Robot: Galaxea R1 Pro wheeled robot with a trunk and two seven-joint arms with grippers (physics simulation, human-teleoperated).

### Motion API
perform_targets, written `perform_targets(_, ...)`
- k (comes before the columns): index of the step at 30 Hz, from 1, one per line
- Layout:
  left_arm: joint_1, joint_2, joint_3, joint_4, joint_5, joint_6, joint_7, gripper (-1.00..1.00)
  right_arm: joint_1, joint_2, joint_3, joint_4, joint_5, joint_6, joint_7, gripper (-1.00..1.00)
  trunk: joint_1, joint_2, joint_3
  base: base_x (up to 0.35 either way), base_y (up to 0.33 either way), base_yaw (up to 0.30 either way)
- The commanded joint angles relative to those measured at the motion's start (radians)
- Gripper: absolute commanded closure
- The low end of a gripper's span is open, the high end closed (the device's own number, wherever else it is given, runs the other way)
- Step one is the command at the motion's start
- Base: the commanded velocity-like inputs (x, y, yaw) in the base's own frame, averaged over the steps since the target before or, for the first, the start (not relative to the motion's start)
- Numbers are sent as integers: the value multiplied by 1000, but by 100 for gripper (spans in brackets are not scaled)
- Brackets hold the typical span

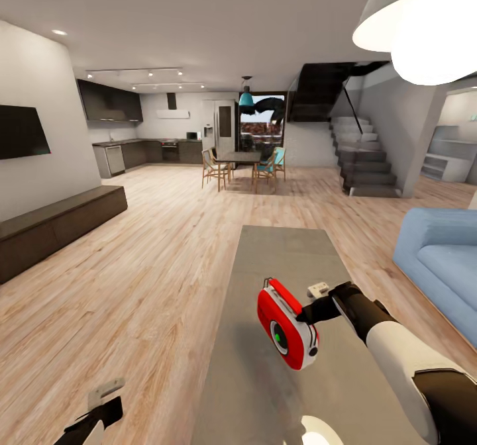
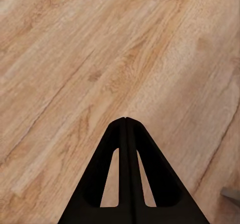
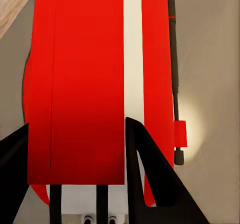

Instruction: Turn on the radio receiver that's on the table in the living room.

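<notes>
- Gripping the radio receiver (image 1: pixel 286 326) with the right gripper (image 1: pixel 311 312), fingers (image 3: pixel 150 174) pinching its red handle, raised just above the table (image 1: pixel 278 259).
- Idling beside the table: left gripper (image 2: pixel 125 126), pressed together over the floor (image 2: pixel 60 59).
- Next, judged: reaching the power control without loosening the pinch.

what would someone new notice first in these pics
The red radio held up above the grey table, with the right pincer closed around it. Next, the glowing white lamp overhead at the upper right and the blue sofa right of the table. The left pincer hangs shut over wood floor.
</notes>
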Motion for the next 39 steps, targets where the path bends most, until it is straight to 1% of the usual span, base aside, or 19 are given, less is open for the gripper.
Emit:
perform_targets(1,0,-1,1,0,0,0,0,100,0,1,-1,0,-5,2,-2,100,0,0,0,0,0,0)
perform_targets(7,0,-3,2,0,0,-1,0,100,0,2,-1,1,-5,5,-10,100,0,0,0,0,0,0)
perform_targets(13,0,-4,2,0,0,-2,0,100,0,3,-1,46,-6,6,-44,100,0,0,0,0,0,0)
perform_targets(16,0,-4,2,0,0,-2,0,100,0,3,-1,67,-6,6,-49,100,0,0,0,0,0,0)
perform_targets(39,0,0,2,0,0,-2,0,100,0,3,-9,153,-11,-4,-23,100,0,0,0,0,0,0)
